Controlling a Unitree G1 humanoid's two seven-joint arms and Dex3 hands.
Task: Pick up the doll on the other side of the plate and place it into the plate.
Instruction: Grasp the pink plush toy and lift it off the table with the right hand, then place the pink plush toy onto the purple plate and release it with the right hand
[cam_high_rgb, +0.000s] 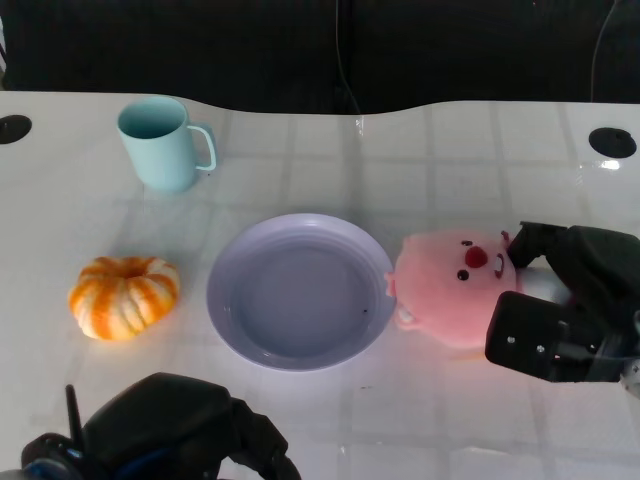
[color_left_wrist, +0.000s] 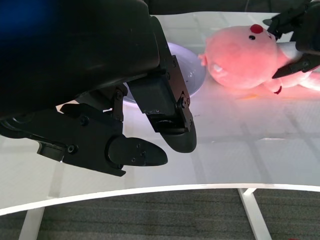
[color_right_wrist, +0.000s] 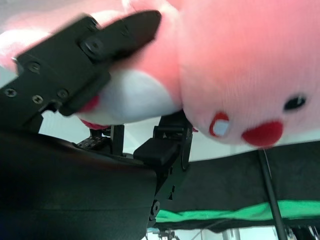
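Observation:
A pink plush doll (cam_high_rgb: 455, 285) with a red nose lies on the white table just right of the lavender plate (cam_high_rgb: 228, 318), its head almost touching the rim. My right hand (cam_high_rgb: 560, 310) grips the doll's body, with fingers (color_right_wrist: 75, 75) on both sides of its white belly (color_right_wrist: 135, 100). The left wrist view shows the doll (color_left_wrist: 245, 55) low over the table beside the plate (color_left_wrist: 196, 70), with the right hand (color_left_wrist: 300, 35) clasped around it. Nothing lies in the plate. My left hand (cam_high_rgb: 170, 430) hangs at the near edge of the table, its fingers (color_left_wrist: 170, 125) holding nothing.
An orange-and-white toy pumpkin (cam_high_rgb: 123, 296) sits left of the plate. A light blue mug (cam_high_rgb: 160, 143) stands at the back left. Round cable holes (cam_high_rgb: 612, 141) mark the table's far corners. A dark backdrop lies behind the table.

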